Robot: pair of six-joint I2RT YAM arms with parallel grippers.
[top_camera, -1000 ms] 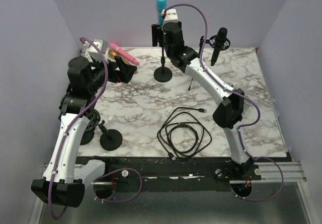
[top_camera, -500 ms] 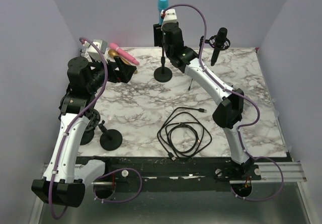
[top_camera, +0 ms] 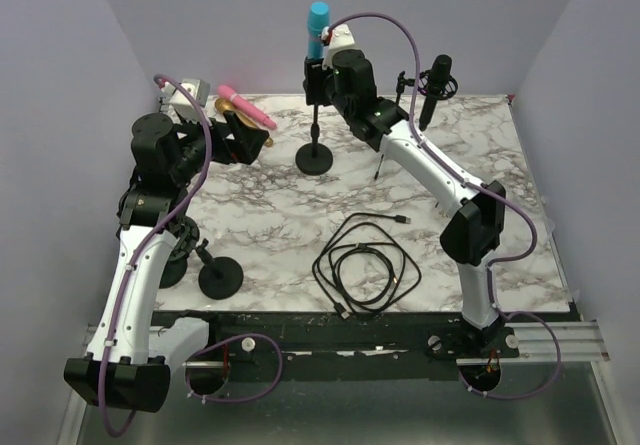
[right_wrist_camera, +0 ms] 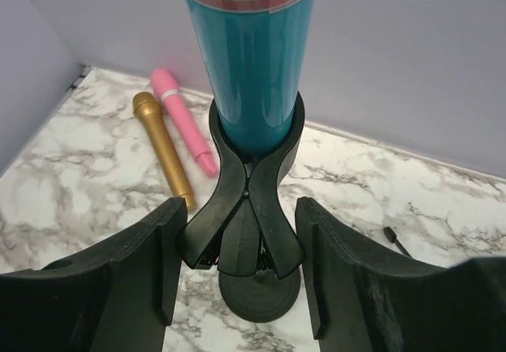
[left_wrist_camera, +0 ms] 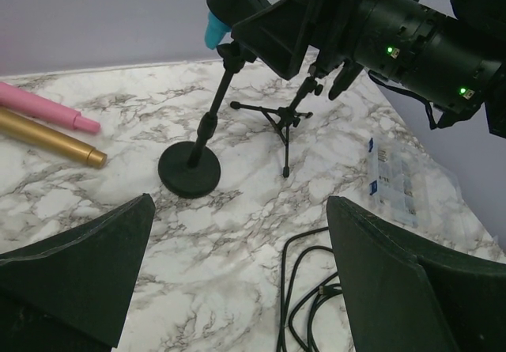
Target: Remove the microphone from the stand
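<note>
Fingers [left_wrist_camera: 79, 277] of the left gripper [left_wrist_camera: 237, 289] stand wide apart over bare marble, holding nothing. Beside them a pink microphone [top_camera: 248, 107] and a gold microphone [right_wrist_camera: 162, 150] lie side by side. The teal microphone [right_wrist_camera: 249, 59] sits upright in the stand's clip [right_wrist_camera: 245, 202], above the round base [top_camera: 315, 159]. The right gripper [right_wrist_camera: 241, 281] has its fingers closed on either side of that clip, gripping it, as only the right wrist view shows. Only the top view shows the coiled cable [top_camera: 365, 265] whole. The left wrist view shows a small tripod [left_wrist_camera: 281, 123] just beyond the base.
</note>
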